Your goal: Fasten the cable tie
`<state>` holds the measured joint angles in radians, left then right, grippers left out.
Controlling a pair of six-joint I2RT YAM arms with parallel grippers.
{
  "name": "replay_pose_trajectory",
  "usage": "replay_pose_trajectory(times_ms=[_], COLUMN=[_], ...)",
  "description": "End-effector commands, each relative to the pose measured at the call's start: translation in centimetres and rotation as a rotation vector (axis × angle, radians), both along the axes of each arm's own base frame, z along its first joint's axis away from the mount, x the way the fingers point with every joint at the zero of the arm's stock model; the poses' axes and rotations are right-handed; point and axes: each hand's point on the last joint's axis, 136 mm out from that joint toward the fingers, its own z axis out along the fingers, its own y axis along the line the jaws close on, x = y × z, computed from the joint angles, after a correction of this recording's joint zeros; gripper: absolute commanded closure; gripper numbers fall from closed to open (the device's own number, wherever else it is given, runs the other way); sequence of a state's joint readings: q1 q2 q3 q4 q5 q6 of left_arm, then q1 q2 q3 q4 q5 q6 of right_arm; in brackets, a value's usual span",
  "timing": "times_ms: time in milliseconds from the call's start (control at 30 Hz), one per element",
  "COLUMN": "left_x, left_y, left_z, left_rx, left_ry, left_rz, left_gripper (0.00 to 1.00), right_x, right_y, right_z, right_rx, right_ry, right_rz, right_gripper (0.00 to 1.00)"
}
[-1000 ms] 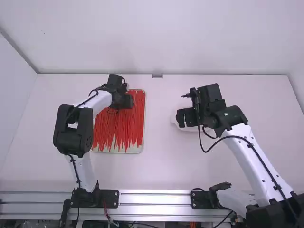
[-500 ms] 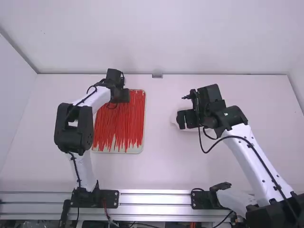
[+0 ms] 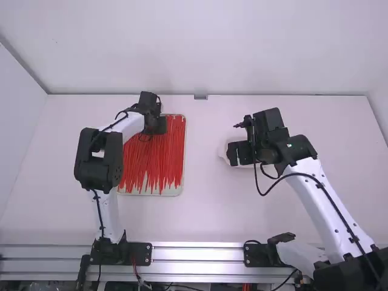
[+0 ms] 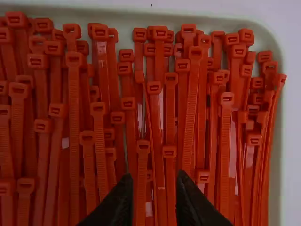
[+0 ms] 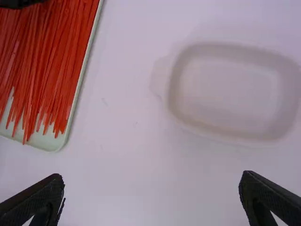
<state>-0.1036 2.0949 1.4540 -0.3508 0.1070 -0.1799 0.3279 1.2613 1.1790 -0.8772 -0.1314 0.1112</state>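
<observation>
Cable ties (image 4: pixel 155 117): uniform red-orange, ribbed straps, square heads. Tray (image 5: pixel 49 141) under them: pale, possibly greenish-cream at the rim. Dish (image 5: pixel 233 92) beside the tray: plain white, no pattern. Table (image 3: pixel 206 200): plain white. Left gripper (image 4: pixel 151 197) over the tray: matte black. Right gripper (image 5: pixel 155 197): black too.

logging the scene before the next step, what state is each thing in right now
cable ties: loose, straight, unfastened, piled on the tray
tray: flat on the table, loaded with ties
white dish: upright, empty
left gripper: open, fingers astride a few ties, none clamped
right gripper: open, empty, above the table near the dish
</observation>
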Motion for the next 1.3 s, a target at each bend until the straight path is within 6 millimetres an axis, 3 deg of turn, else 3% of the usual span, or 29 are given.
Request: replay_pose_trajectory(times_ms=[0,300,733,1267], left_x=[0.4,0.5,1.3,1.8], left_y=[0.5,0.1,0.2,0.2], left_z=[-0.4,-2.0,-1.7,-1.4], left_rx=[0.022,0.019,0.023,0.022], left_ry=[-0.003,0.012,-0.021,-0.047], left_rz=[0.002,-0.005,-0.001,-0.004], left_gripper=[0.76,0.78,0.89,0.89], right_x=[0.6,0.6,1.0,1.0], right_y=[0.0,0.1,-0.4,-0.7], right_z=[1.0,1.0,1.1,1.0], right_rx=[0.019,0.017,0.022,0.021], right_ry=[-0.014,-0.02,-0.022,-0.02], right_rz=[-0.026,-0.019,-0.043,-0.052], right_gripper=[0.0,0.0,0.0,0.01])
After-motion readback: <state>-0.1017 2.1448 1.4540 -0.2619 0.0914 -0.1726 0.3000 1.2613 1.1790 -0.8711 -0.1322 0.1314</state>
